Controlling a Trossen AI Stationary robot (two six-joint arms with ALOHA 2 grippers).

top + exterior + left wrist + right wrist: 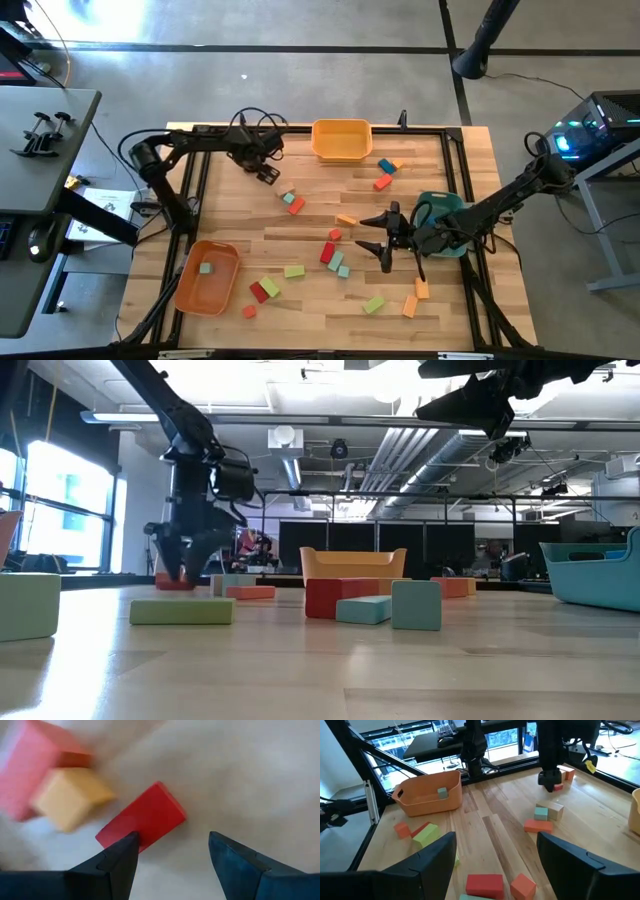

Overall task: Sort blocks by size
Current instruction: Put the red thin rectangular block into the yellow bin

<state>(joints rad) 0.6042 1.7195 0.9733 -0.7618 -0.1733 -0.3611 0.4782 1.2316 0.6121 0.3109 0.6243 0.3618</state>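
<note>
Blocks [330, 251] scatter mid-frame on the bench [310, 205] — left end effector [268, 175] upper left, right end effector [376, 232] right of centre, both wide, empty.

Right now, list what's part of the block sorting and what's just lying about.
Job:
blocks
orange tray
yellow tray
teal tray
left gripper, open above a red block
right gripper, open

Lying about:
clamps on the side table

Coloured blocks [327, 252] lie scattered across the wooden worktop [300, 230] between the yellow tray [341, 139], orange tray [206, 277] and teal tray [440, 210].
</note>
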